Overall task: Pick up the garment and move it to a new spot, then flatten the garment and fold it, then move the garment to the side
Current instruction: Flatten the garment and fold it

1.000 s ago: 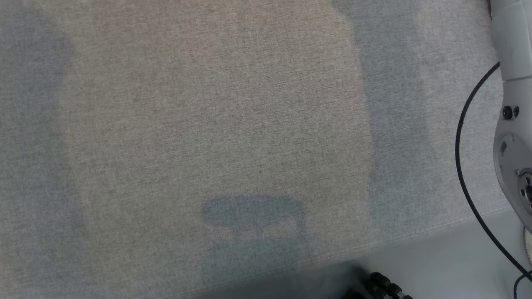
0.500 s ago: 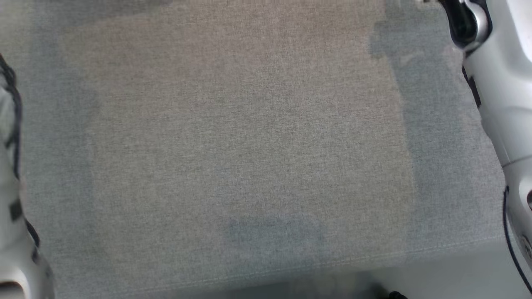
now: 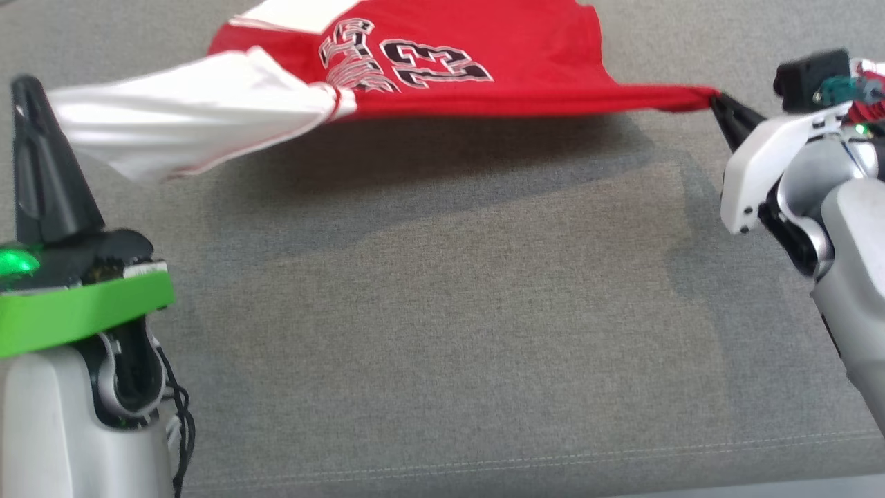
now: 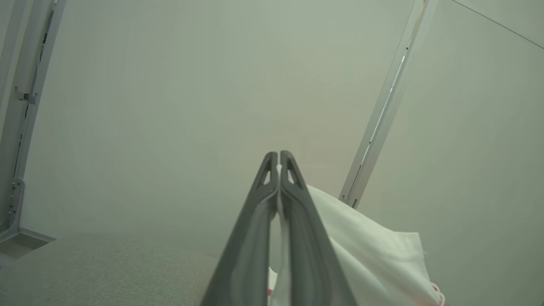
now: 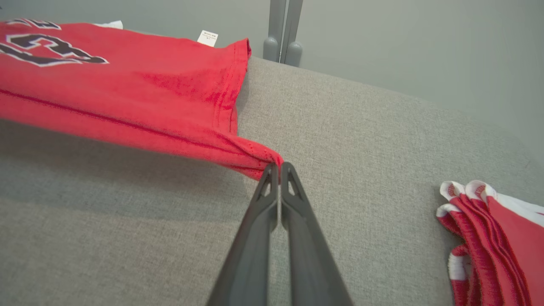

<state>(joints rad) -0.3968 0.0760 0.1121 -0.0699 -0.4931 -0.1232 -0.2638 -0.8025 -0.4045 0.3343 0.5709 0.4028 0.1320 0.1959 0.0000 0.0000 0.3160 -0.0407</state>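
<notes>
**Garment held taut for spreading.** You are gripping the garment (image 3: 484, 76), a red jersey with white sleeves, across the upper part of the head view. Its near edge is hanging clear of the grey cloth-covered desk (image 3: 442, 332) and casting a shadow there. Your left gripper (image 3: 26, 93), at the left edge, is clenching on a white sleeve; in the left wrist view white cloth is running between its fingers (image 4: 297, 204). Your right gripper (image 3: 720, 105), at the upper right, is pinching the red hem corner, which is bunching at the tips in the right wrist view. Pulling from opposite ends is likely drawing out wrinkles before you lay it flat. A folded red-and-white pile (image 5: 488, 238) is lying at the lower right of that view, apart from the garment.
</notes>
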